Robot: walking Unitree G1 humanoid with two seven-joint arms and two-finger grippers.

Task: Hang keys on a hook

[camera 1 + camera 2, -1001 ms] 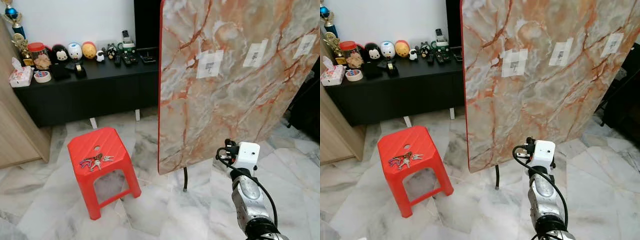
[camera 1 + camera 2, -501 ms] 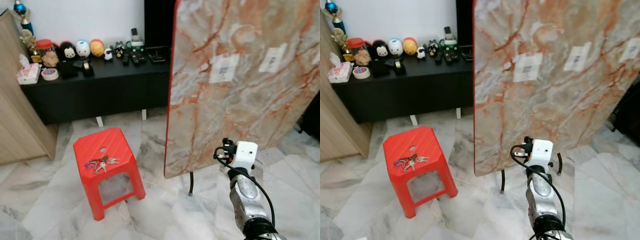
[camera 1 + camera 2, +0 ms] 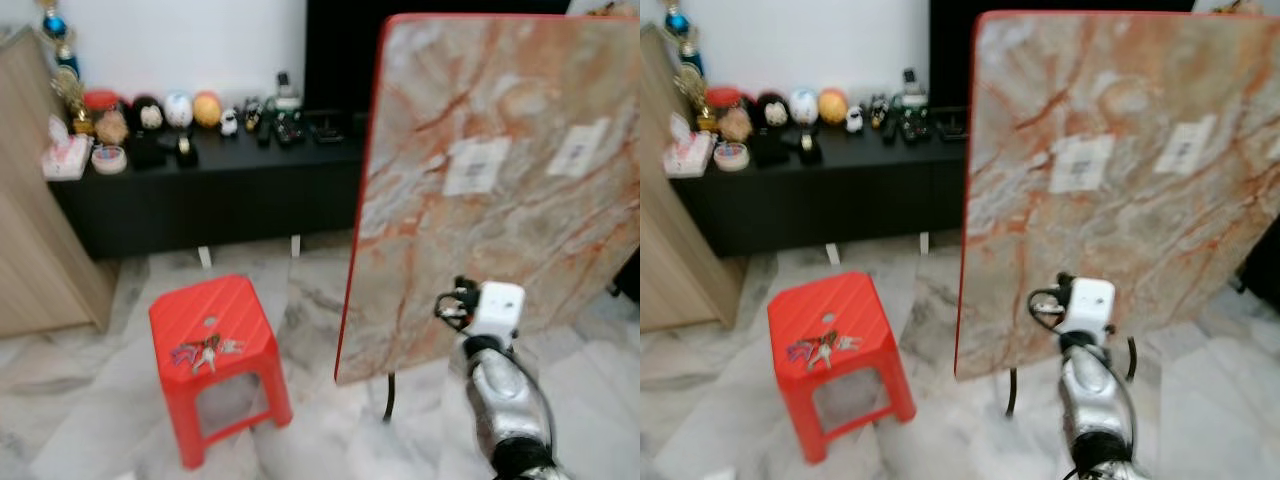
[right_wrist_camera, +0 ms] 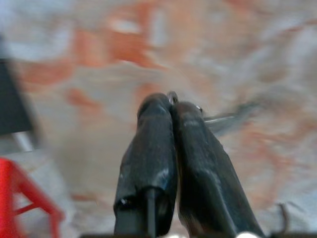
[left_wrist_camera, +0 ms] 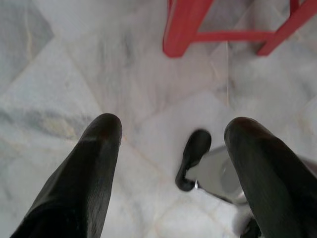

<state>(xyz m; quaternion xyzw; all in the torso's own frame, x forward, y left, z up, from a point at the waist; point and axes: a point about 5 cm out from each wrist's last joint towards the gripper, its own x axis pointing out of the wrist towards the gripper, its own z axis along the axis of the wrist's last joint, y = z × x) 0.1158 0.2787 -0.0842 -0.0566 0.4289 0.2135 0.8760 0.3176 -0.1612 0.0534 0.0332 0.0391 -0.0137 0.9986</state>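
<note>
Currently approach phase, judged: keys (image 3: 205, 352) lie on top of red stool (image 3: 215, 325), lower left of head view, untouched. Hooks not resolvable; two pale labels on the marble-pattern panel (image 3: 500, 190) at right may mark hook spots, too blurry to confirm.

Right end effector (image 4: 171, 116): fingers pressed together, small metal object held between the tips, pointing at the panel surface. Right arm (image 3: 495, 390) raised at lower right of head view, well apart from keys. Left end effector (image 5: 168, 139): fingers spread wide, empty, hanging over the floor w/ stool legs at frame top.

To do this step well (judgement):
- Close in on stool first and stop square to it; frames are motion-blurred, so settle before reaching.
- Part the fingers of whichever arm goes in; left is nearer the stool side.
- Keys lie flat, so come down steep and pinch the ring/bunch, not one blade.
- Stool top is ribbed plastic; keys may slide if nudged.

Room: white-grey marble tile floor (image 3: 90, 400), glossy. Black low cabinet (image 3: 200, 190) along back wall, upper left, carrying figurines, tape roll, tissue box, remotes. Wood panel at far left edge. Marble panel stands upright on thin dark legs.
</note>
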